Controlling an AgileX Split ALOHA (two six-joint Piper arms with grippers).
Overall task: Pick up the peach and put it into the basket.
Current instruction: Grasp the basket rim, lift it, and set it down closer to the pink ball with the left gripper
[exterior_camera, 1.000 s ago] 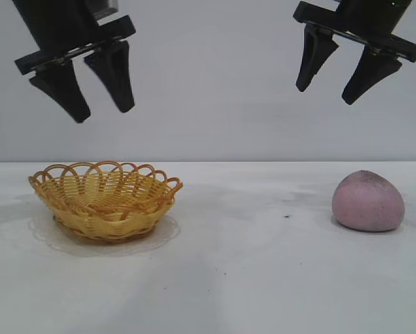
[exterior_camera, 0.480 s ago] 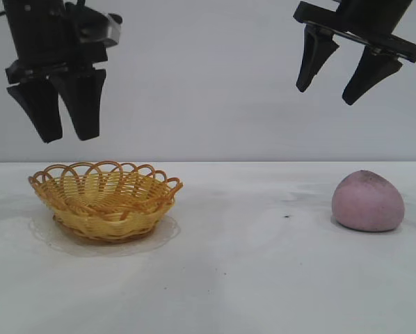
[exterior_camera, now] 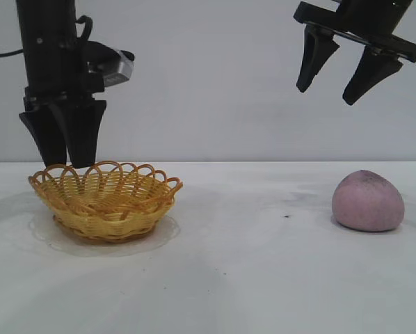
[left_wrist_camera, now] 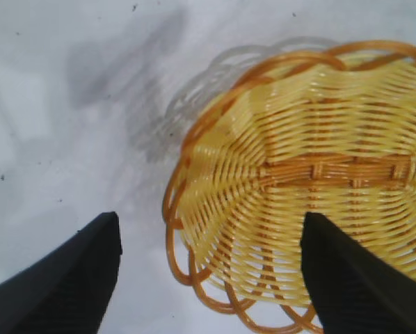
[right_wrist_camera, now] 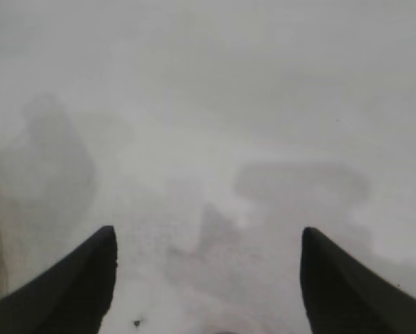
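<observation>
Since a second ago only my left arm has shifted: it has dropped from high above the basket and turned to point straight down, while my right arm, the peach and the basket sit just where they were.

Peach [exterior_camera: 369, 201] rests on the tabletop [exterior_camera: 264, 264] at the right side of the exterior view, touched by nothing, well apart from the basket [exterior_camera: 105, 200], which stands toward the left and holds nothing. A small dark speck lies on the tabletop between them, nearer the peach.

My right jaws [exterior_camera: 337, 74] hang high in the air, up and a little to the left of the peach, spread wide and gripping nothing. Their wrist view looks down on bare tabletop and soft shadows, with a black finger [right_wrist_camera: 69, 292] at each lower corner.

My left jaws [exterior_camera: 63, 161] hang just over the basket's left rim, tips almost level with the scalloped loops, though I cannot tell whether they touch it. They are parted and grip nothing. In the left wrist view the basket [left_wrist_camera: 312, 181] fills one side, its woven floor and orange-brown rim plain, one finger [left_wrist_camera: 347, 278] over the weave and the other over bare tabletop [left_wrist_camera: 55, 104] outside the rim.
</observation>
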